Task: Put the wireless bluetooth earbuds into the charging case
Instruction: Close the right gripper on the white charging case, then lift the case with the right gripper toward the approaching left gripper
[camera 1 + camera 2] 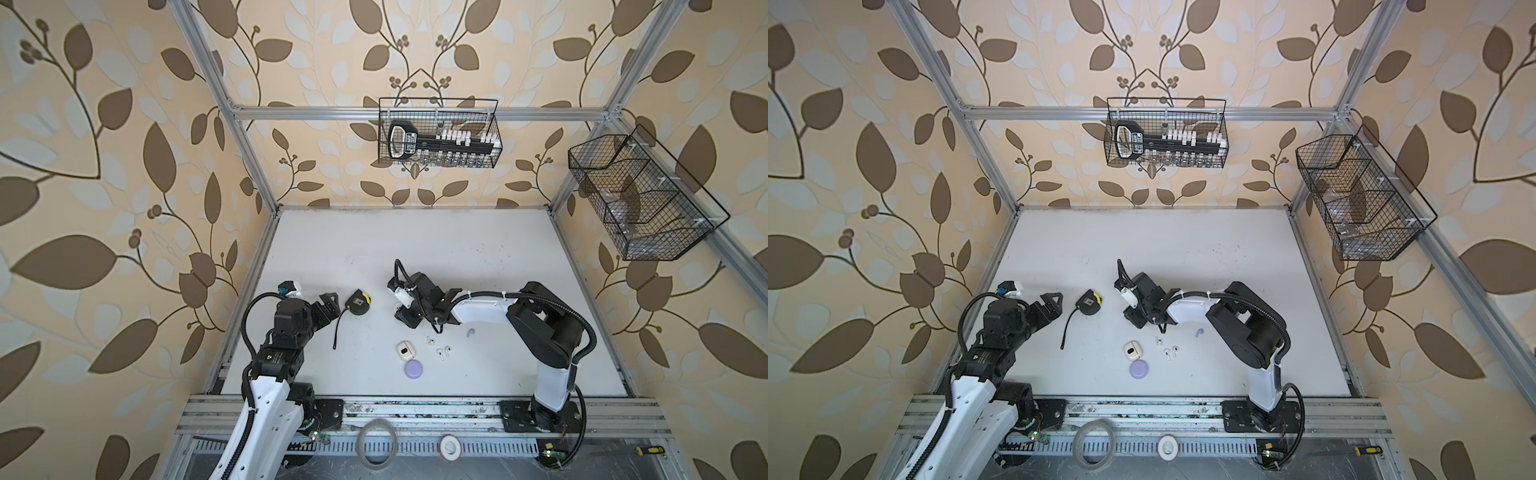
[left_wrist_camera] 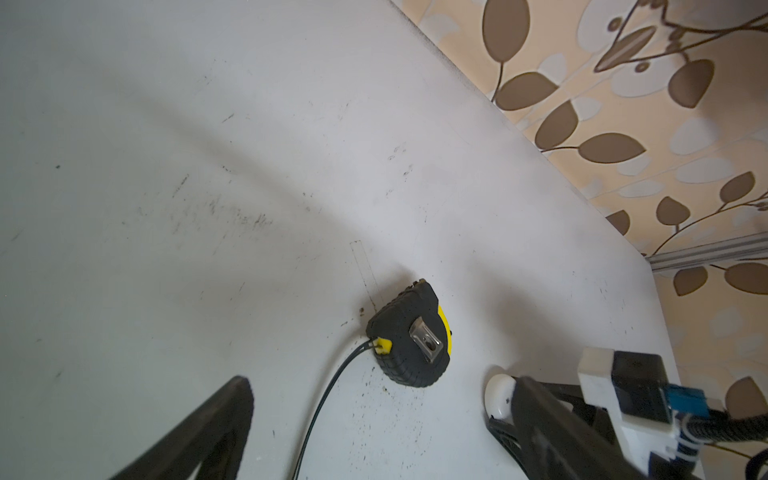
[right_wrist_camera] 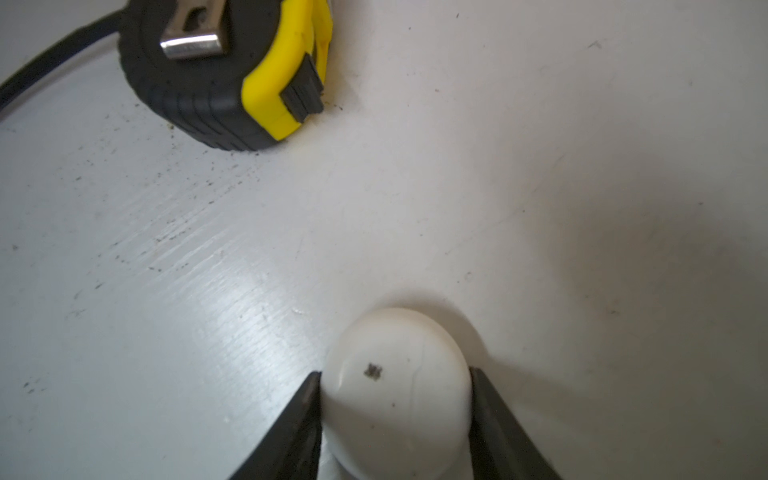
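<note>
My right gripper [image 3: 395, 374] has both fingers pressed against the sides of a white rounded charging case [image 3: 397, 399] that rests on the table; in both top views this gripper [image 1: 401, 311] [image 1: 1130, 312] sits mid-table. Nearer the front lie a cream earbud [image 1: 430, 341], two white earbuds [image 1: 439, 353] [image 1: 448, 350] and a lavender earbud [image 1: 471, 333]. A cream case [image 1: 404, 350] and a round lavender case [image 1: 414, 369] lie shut beside them. My left gripper [image 1: 332, 305] [image 2: 380, 388] stands wide open and empty, left of the tape measure.
A black-and-yellow tape measure [image 1: 358, 302] [image 2: 409, 332] [image 3: 224, 75] with a black strap lies between the two grippers. Wire baskets [image 1: 438, 133] [image 1: 640, 199] hang on the back and right frame. A tape roll [image 1: 376, 449] lies on the front rail.
</note>
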{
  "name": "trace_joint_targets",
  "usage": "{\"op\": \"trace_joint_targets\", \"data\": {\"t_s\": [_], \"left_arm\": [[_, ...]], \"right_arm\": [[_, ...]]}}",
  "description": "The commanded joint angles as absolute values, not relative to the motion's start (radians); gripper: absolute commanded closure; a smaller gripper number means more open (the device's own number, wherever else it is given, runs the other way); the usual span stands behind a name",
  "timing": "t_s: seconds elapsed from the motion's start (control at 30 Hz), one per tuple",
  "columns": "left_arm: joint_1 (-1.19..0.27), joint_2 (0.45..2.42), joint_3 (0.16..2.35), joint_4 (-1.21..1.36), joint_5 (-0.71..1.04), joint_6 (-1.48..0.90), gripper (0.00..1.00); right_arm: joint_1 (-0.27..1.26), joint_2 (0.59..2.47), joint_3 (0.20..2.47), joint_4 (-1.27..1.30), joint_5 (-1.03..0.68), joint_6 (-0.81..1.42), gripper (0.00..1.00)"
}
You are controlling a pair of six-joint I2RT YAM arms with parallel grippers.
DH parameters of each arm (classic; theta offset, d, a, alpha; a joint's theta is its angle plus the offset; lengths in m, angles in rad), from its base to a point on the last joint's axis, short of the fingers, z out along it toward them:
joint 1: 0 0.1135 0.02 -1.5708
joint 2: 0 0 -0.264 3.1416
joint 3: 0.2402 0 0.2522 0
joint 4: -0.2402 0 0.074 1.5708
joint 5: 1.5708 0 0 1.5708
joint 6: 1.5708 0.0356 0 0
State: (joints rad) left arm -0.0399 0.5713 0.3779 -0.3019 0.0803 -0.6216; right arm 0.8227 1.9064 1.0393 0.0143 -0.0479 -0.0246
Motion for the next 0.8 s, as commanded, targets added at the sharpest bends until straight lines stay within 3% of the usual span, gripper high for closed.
{"op": "trace_joint_targets", "data": {"t_s": [0.0,0.37,0.5,0.77], "left_arm": [[-0.046,0.588,0.418,-0.255,0.140,-0.748,0.01],[-0.054,0.638,0.559,-0.107,0.666,-0.761,0.10],[-0.106,0.618,0.606,-0.159,0.692,-0.741,0.15],[-0.352,0.624,0.599,-0.091,0.644,-0.712,0.21]], "right_arm": [[0.827,1.847,1.004,0.041,-0.082,-0.060,0.55],[0.876,1.410,0.801,0.222,-0.042,-0.219,0.61],[0.889,1.266,0.725,0.281,-0.093,-0.282,0.64],[0.914,1.073,0.618,0.354,-0.124,-0.357,0.66]]}}
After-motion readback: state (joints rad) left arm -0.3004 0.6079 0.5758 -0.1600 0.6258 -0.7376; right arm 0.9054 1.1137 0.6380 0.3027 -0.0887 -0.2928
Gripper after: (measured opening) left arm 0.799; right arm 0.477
